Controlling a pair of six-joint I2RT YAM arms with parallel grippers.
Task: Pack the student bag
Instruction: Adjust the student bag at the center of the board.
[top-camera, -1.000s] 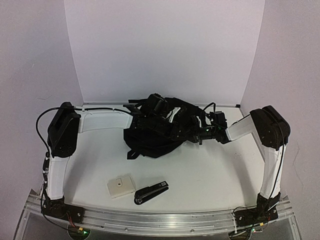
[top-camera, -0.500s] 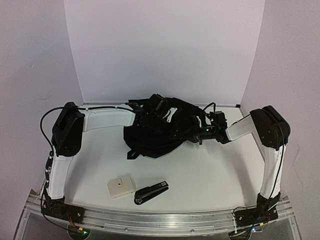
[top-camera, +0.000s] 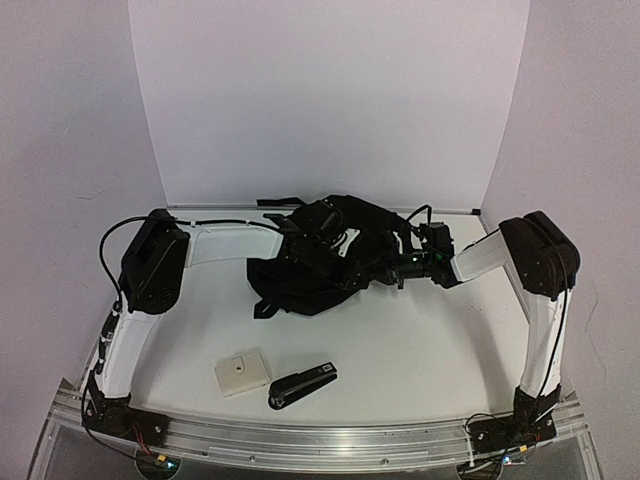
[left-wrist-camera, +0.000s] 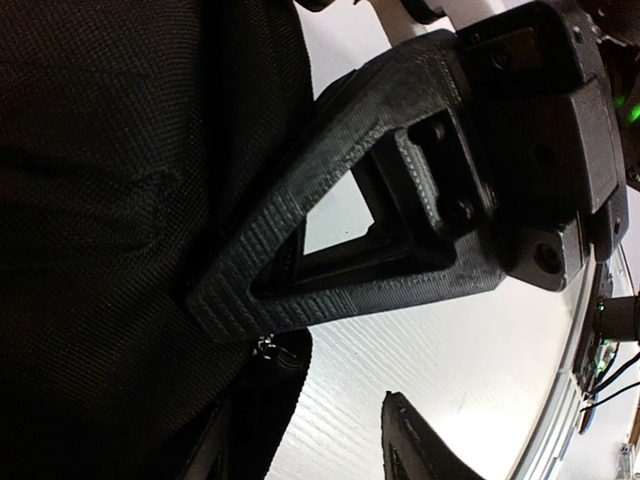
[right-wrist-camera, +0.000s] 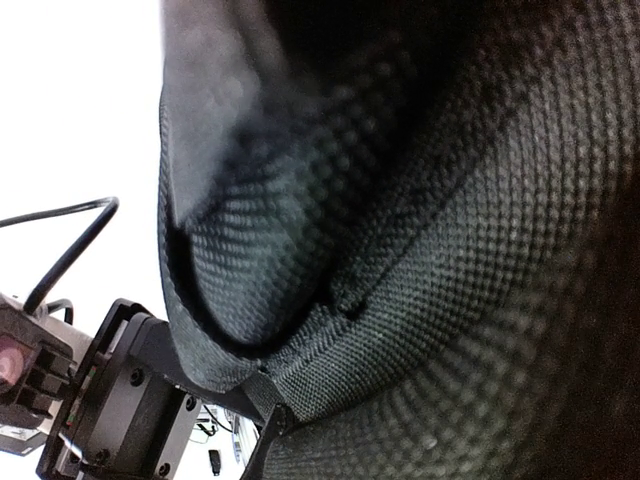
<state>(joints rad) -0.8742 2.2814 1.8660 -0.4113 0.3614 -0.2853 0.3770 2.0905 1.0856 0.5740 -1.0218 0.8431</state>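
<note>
Starting at the left of the overhead view, the left arm (top-camera: 153, 262) bends at its black elbow and sends its white forearm across to the middle of the bench (top-camera: 420, 340). Below it, near the front rail, there's a small cream box (top-camera: 242, 373), and just to its right a black stapler (top-camera: 302, 384) lying at a slant, close to the box but not touching it.

On to centre frame: the student bag (top-camera: 300, 280) sits slumped in a black heap toward the back of the bench, straps trailing off its lower left. The left gripper (top-camera: 320, 218) is right on top of it. Up close in the left wrist view, that gripper (left-wrist-camera: 300, 355) stands parted. The right gripper's ribbed triangular finger (left-wrist-camera: 300, 260) lies against the bag's weave (left-wrist-camera: 110, 200), the left gripper's two fingertips poke up from the bottom edge, and white bench (left-wrist-camera: 450, 350) shows between them. Nothing is clamped there.

Moving right, the right gripper (top-camera: 398, 268) is buried in the bag's right edge, closed down tight on the fabric. Its wrist view is nearly all black mesh cloth (right-wrist-camera: 450, 300), folded and seamed, hiding the fingers. A bolted black bracket (right-wrist-camera: 110, 410) sits at the lower left of that view, and I can't tell what it belongs to.

Far right, the right arm (top-camera: 540, 255) rises from its base and folds in toward the bag.
</note>
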